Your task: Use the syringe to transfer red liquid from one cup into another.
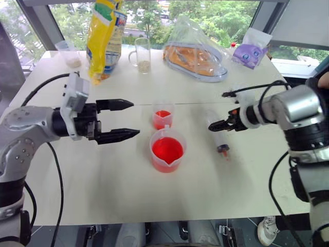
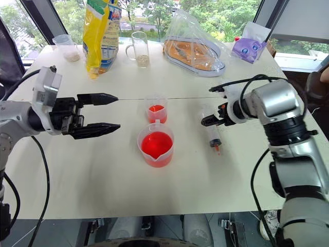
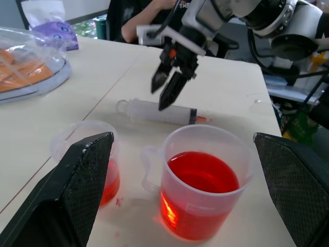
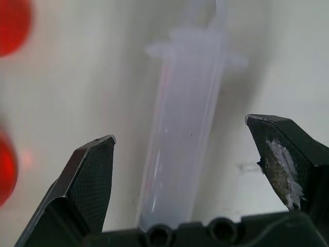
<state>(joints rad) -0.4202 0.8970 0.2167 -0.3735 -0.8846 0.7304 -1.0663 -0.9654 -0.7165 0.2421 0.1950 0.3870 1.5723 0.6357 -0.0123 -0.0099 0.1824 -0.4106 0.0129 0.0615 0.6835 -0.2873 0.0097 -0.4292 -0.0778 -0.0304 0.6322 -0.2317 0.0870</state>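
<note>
Nearest the table's front edge stands the spouted cup of red liquid, the smaller cup just behind it. The syringe lies flat toward the right edge; the right gripper hangs over it, fingers spread, not touching. The left gripper hovers left of both cups, fingers wide apart.

The syringe is cloudy, smooth plastic with a black seal and an orange tip. Both cups, the wide spouted one and the narrow one, are translucent glossy plastic holding shiny red liquid. The table is matt white. The fingers are black, finely textured plastic. The far yellow bag is glossy.
</note>
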